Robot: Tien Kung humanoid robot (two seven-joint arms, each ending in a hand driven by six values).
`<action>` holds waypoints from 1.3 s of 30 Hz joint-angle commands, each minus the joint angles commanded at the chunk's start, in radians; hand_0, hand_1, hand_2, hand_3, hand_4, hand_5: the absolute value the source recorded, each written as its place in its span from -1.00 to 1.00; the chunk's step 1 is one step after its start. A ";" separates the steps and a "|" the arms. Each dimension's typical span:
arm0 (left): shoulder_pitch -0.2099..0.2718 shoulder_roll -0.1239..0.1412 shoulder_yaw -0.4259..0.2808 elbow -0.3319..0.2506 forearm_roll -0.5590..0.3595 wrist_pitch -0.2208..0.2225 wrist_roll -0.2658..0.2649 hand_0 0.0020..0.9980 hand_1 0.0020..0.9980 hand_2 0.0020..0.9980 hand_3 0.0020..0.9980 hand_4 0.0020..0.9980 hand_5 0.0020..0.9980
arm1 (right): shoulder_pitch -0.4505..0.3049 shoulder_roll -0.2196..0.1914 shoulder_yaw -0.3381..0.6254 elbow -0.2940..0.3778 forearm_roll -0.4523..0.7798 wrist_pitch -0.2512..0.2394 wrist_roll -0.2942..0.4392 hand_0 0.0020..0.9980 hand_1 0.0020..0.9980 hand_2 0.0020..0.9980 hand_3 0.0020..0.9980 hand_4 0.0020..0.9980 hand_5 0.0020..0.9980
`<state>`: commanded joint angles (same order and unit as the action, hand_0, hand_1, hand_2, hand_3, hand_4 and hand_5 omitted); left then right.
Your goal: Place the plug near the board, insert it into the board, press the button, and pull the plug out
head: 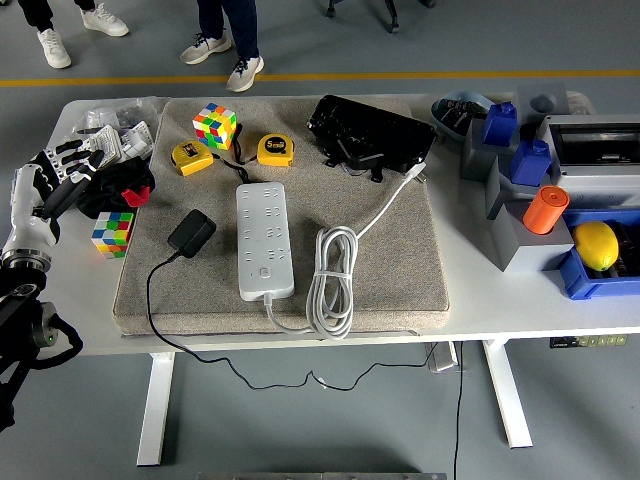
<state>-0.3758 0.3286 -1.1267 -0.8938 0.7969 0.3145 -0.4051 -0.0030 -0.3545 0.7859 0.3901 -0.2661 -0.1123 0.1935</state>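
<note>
A black plug (191, 233) with a thin black cable lies on the grey mat (400, 270), a short way left of the white power board (264, 240). The board lies lengthwise, its round button (265, 271) near the front end and its coiled white cord (333, 278) to the right. My left hand (62, 172) hovers over the table's left edge, well left of the plug, fingers loosely spread and holding nothing. The right arm is out of view.
Two Rubik's cubes (113, 233) (214, 126), two yellow tape measures (190, 157) (274, 149) and a black case (370, 134) lie around the mat. Blue and grey bins with an orange cylinder (545, 209) and a lemon (595, 245) fill the right. A person's legs (222, 35) stand beyond the table.
</note>
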 joint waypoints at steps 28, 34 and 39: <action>0.013 0.004 0.001 -0.011 0.002 0.000 0.001 0.31 0.28 0.32 0.35 0.94 -0.11 | 0.001 -0.006 -0.015 0.001 0.002 0.000 -0.001 0.43 0.44 0.45 0.24 1.00 0.28; 0.009 0.004 0.000 -0.014 0.001 0.001 -0.002 0.31 0.28 0.32 0.34 0.94 -0.11 | 0.001 -0.005 -0.012 0.001 0.002 -0.001 0.000 0.43 0.44 0.45 0.24 1.00 0.28; 0.005 0.003 -0.002 -0.015 0.002 0.001 -0.003 0.31 0.28 0.32 0.34 0.94 -0.11 | 0.002 -0.006 -0.006 0.000 0.003 -0.002 0.001 0.43 0.44 0.45 0.24 1.00 0.28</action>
<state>-0.3704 0.3314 -1.1289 -0.9090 0.7993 0.3152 -0.4076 -0.0007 -0.3603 0.7796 0.3904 -0.2636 -0.1140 0.1946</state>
